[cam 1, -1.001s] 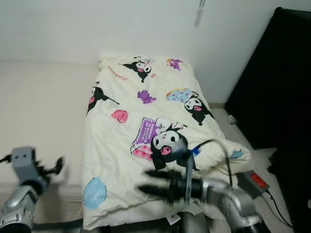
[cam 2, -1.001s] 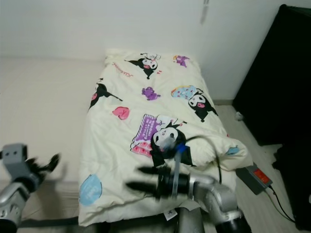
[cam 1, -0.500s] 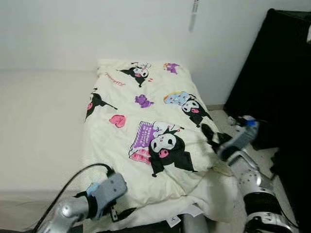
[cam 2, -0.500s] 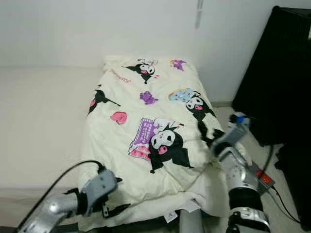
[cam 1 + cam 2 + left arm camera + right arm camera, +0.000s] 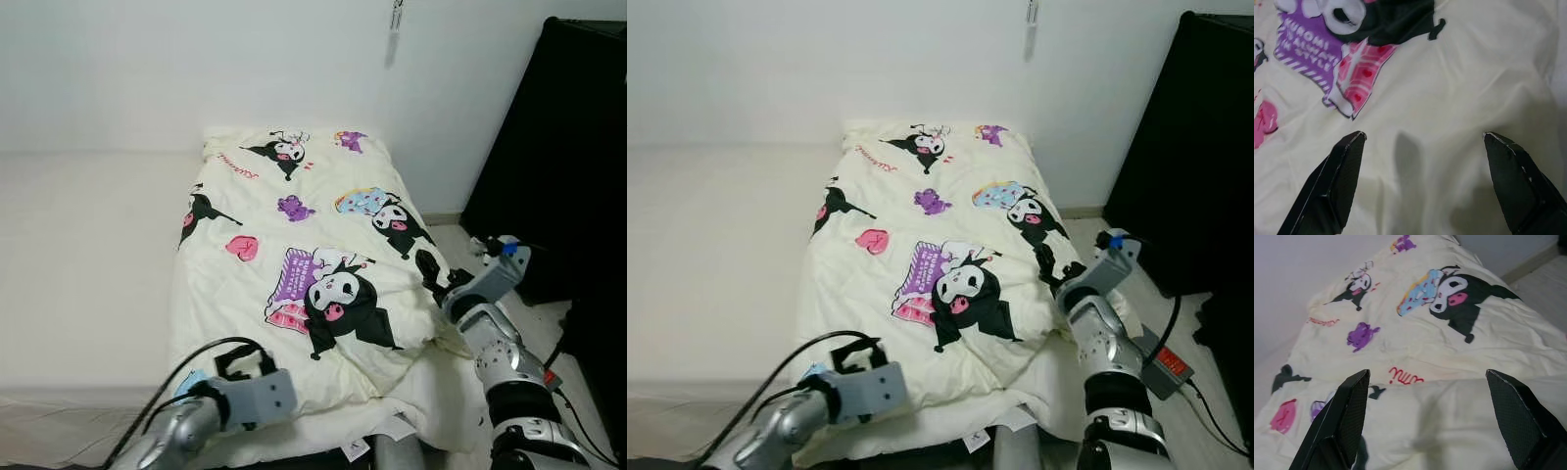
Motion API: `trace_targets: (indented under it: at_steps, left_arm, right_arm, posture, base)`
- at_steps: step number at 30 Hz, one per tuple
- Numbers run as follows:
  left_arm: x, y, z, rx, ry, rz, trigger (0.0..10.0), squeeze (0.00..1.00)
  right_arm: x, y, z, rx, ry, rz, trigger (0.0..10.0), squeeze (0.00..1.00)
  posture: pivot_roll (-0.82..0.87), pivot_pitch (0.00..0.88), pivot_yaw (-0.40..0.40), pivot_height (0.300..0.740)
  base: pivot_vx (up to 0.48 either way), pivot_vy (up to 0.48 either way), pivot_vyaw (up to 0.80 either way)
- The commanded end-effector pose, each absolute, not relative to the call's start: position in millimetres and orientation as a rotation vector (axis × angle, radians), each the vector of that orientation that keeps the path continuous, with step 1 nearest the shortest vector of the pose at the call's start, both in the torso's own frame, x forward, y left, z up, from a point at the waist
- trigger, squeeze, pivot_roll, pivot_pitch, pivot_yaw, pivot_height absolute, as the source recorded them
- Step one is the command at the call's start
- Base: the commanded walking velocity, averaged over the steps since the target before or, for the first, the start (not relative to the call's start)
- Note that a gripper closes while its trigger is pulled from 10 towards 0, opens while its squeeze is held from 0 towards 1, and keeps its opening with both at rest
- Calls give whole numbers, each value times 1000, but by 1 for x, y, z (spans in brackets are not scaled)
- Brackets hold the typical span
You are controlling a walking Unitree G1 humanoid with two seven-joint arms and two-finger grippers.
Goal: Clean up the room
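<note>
Quilt (image 5: 294, 245) lies under both spread end effectors, left (image 5: 1422, 183) apparently hovering, right (image 5: 1430, 423) alongside.

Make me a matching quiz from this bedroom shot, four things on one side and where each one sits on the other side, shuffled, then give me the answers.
Things:
1. left pincer
2. right pincer
3. cartoon-print comforter
4. power strip

Places:
A. on the floor to the right of the bed
B. open over the comforter's near edge
C. spread along the right part of the mattress
D. open at the comforter's right edge

Pairs: 1-B, 2-D, 3-C, 4-A
</note>
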State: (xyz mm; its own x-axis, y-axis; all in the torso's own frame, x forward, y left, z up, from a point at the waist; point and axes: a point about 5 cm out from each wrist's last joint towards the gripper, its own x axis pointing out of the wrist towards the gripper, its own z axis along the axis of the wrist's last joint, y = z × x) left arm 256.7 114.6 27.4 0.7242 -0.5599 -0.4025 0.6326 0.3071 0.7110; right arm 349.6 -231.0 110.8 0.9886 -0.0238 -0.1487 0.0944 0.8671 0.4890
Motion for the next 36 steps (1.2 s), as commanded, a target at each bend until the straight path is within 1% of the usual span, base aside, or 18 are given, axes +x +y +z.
trace_targets:
  at_steps: [1,2,9,12,13,14,20,26,27,32,36]
  left_arm:
    - [252,122,17,999,165,-824,10000,0]
    - [251,126,14,995,199,-830,10000,0]
    - [245,141,5,1014,290,-838,10000,0]
    - [243,144,3,1031,305,-843,10000,0]
    - [242,153,-3,1048,359,-829,10000,0]
    - [242,157,-4,1047,375,-819,10000,0]
    - [242,160,-6,1028,403,-812,10000,0]
    - [247,160,-2,1024,368,-779,10000,0]
    - [250,158,1,1021,352,-768,0,0]
    - [256,153,6,1008,304,-740,0,0]
    - [258,154,8,1009,299,-721,0,0]
  right_arm:
    - [350,-231,108,513,147,-77,10000,0]
    - [350,-232,108,513,146,-79,10000,0]
    - [351,-232,109,519,137,-84,10000,0]
    - [352,-231,109,519,136,-84,10000,0]
    - [353,-229,109,513,138,-79,10000,0]
    - [353,-228,108,511,140,-77,10000,0]
    - [355,-222,106,502,150,-66,10000,0]
    - [356,-220,106,492,152,-61,10000,0]
    - [356,-220,106,493,152,-64,10000,0]
    - [356,-220,106,490,149,-67,10000,0]
    - [356,-221,105,488,151,-71,10000,0]
  posture:
    - [-35,45,-18,546]
    - [-35,45,-18,546]
    - [-31,37,-10,546]
    - [-32,34,-9,546]
    - [-25,29,-9,546]
    - [-25,29,-9,546]
    - [-29,22,-9,546]
    - [-25,21,-8,546]
    - [-26,18,-6,546]
    - [-33,17,-4,546]
    - [-30,16,-4,546]
  base:
    - [0,0,0]
    - [0,0,0]
    - [0,0,0]
    - [0,0,0]
    - [0,0,0]
    - [0,0,0]
    - [0,0,0]
    - [0,0,0]
    - [0,0,0]
    - [0,0,0]
    - [0,0,0]
